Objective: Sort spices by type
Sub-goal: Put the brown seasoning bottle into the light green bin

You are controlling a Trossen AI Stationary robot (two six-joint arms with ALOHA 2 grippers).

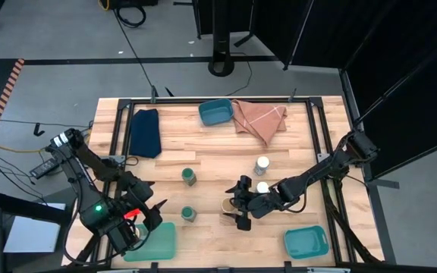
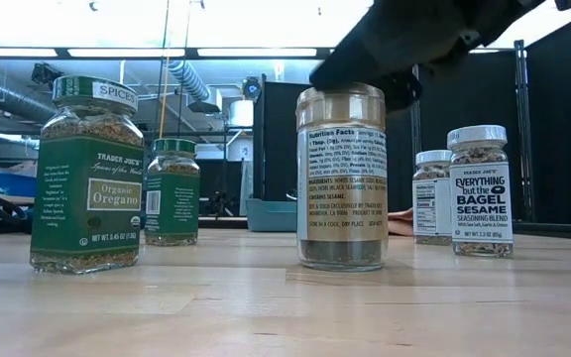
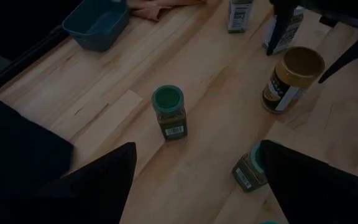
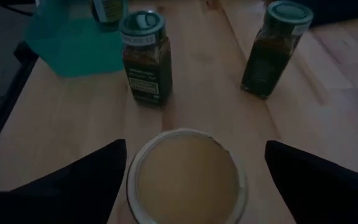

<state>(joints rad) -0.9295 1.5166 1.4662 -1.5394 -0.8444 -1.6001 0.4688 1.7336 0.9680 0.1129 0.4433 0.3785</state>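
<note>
A tan-lidded jar (image 1: 227,205) (image 4: 186,175) stands upright on the table, near its front edge. My right gripper (image 1: 241,206) (image 4: 196,144) hovers over it, open, with a finger out to either side of the lid and touching nothing. Two green-lidded jars (image 1: 189,177) (image 1: 189,214) stand to its left. Two white-lidded jars (image 1: 262,164) (image 1: 262,187) stand to its right. My left gripper (image 1: 152,214) (image 3: 197,144) is open at the near left, beside the nearer green jar (image 3: 250,169). A second tan-lidded jar does not show clearly.
Three teal trays sit on the table: one at the far middle (image 1: 215,112), one at the near left (image 1: 152,243), one at the near right (image 1: 306,241). A dark blue cloth (image 1: 146,133) and a salmon cloth (image 1: 260,117) lie along the far side. Bare wood shows in the middle.
</note>
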